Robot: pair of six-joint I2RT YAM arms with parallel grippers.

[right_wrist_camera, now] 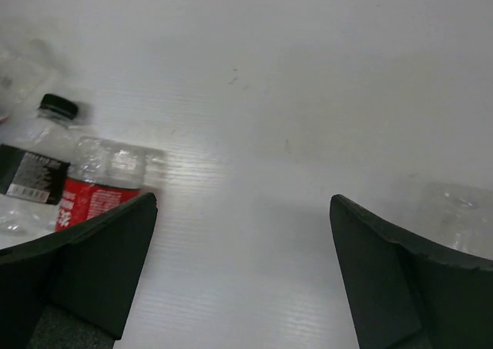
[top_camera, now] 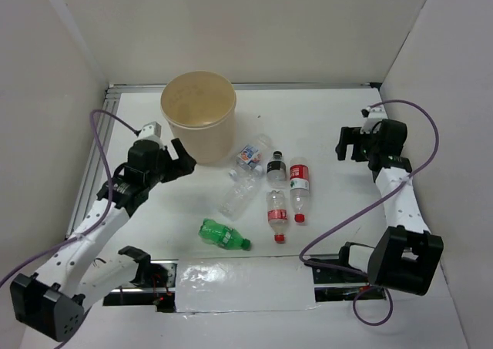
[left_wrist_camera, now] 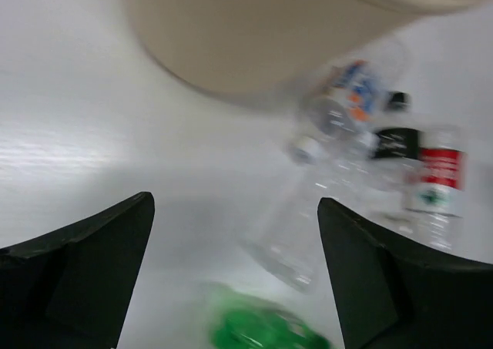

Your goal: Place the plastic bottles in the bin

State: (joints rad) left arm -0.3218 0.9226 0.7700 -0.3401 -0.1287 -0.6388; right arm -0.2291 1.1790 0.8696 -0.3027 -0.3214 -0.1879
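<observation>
The beige bin (top_camera: 198,114) stands at the back left. Several plastic bottles lie on the table to its right and front: a blue-labelled one (top_camera: 252,152), a black-labelled one (top_camera: 276,168), a red-labelled one (top_camera: 299,186), another with a red cap (top_camera: 276,213), a bare clear one (top_camera: 240,193) and a green one (top_camera: 223,235). My left gripper (top_camera: 185,158) is open and empty beside the bin's base, above the table. In the left wrist view it (left_wrist_camera: 235,233) faces the bin (left_wrist_camera: 254,33), the clear bottle (left_wrist_camera: 293,233) and the green bottle (left_wrist_camera: 262,330). My right gripper (top_camera: 350,142) is open and empty, right of the bottles.
White walls close the table on three sides. A metal rail (top_camera: 96,160) runs along the left edge. A clear plastic sheet (top_camera: 239,281) lies at the front between the arm bases. In the right wrist view a clear plastic piece (right_wrist_camera: 462,210) shows at the right edge.
</observation>
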